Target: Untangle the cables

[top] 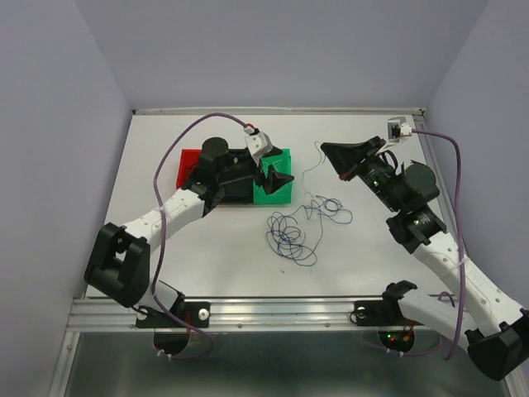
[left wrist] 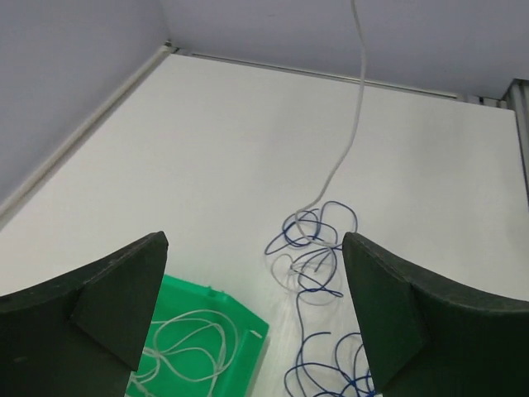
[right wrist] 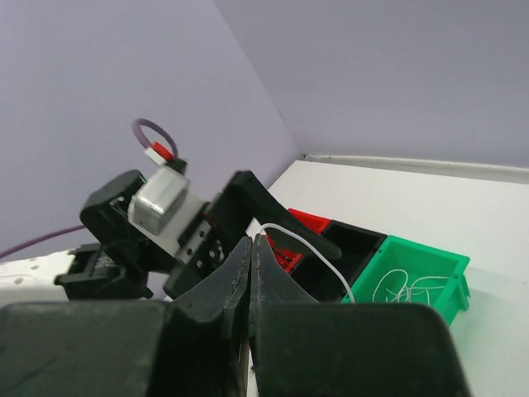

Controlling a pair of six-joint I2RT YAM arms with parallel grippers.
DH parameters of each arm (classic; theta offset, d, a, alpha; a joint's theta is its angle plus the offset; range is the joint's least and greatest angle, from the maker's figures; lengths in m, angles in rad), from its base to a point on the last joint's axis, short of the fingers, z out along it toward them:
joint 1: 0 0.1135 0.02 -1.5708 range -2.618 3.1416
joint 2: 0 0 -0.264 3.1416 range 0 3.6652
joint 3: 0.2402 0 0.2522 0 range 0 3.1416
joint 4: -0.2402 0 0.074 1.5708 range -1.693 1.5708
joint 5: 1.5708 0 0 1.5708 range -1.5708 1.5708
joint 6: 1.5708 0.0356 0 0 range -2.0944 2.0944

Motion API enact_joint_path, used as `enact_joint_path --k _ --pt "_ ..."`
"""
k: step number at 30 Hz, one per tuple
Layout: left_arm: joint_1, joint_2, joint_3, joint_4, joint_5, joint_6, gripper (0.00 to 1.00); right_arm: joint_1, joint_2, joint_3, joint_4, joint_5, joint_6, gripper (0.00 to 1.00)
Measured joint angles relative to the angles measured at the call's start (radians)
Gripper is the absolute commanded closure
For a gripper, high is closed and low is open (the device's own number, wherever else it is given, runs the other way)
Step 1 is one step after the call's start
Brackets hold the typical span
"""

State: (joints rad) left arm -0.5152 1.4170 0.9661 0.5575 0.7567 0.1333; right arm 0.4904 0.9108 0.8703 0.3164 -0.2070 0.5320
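Pinched hair-thin white wire point(right wrist: 310, 255) in right gripper point(right wrist: 251, 248), left gripper point(left wrist: 252, 248) wide over green plastic bin point(left wrist: 240, 310); risked dragging snagged dark-blue wire tangle point(top: 289, 236) along.

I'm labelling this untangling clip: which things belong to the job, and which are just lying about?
Job: blue cable tangle; held white cable, pinched in the right hand; coiled white cable in the green bin.
Lying about: red bin; purple arm leads.
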Motion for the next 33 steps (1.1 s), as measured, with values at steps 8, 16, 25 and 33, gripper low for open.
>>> enact_joint_path --k 8,16,25,33 --pt "-0.106 0.122 -0.097 0.137 0.040 -0.046 0.04 0.000 -0.054 -0.001 0.014 -0.008 0.000 0.99" --pt "-0.173 0.294 -0.037 0.155 0.027 -0.092 0.14 0.000 -0.110 -0.021 0.058 -0.010 0.007 0.99" --pt "-0.232 0.347 0.048 0.134 -0.020 -0.110 0.91 0.000 -0.123 -0.056 0.091 -0.011 0.027 1.00" --pt "-0.234 0.346 0.068 0.078 -0.069 -0.084 1.00 0.000 -0.174 -0.118 0.114 0.034 0.028 1.00"
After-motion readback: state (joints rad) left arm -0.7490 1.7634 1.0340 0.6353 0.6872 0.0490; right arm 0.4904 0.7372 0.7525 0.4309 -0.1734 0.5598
